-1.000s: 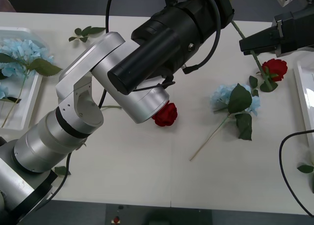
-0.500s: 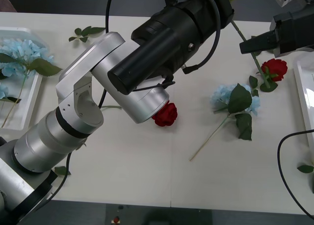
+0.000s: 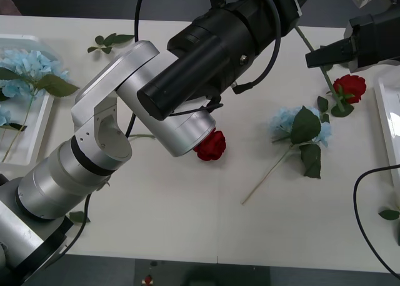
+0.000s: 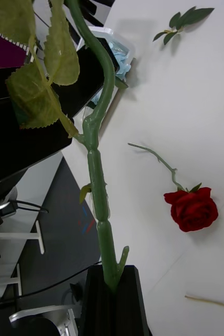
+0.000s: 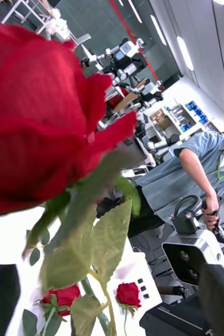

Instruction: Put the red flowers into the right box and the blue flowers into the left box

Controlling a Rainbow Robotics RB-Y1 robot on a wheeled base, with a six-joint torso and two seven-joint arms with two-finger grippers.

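R claw clamps rose stem (upright) — bloom by L claw.

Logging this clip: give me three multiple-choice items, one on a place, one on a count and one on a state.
1. Where do the boxed blue flowers lie?
A. left box
B. right box
C. table's near edge

2. How many red blooms show in the front view?
A. none
B. two
C. five

3. What are the right gripper's fingers doing?
A. spread over a leaf sprig
B. shut on nothing
C. shut on a green stem

Key:
1 A: the blue flowers sit inside the left box.
2 B: one red bloom lies mid-table, another red bloom farther right.
3 C: the right gripper clamps the held rose by its stem.
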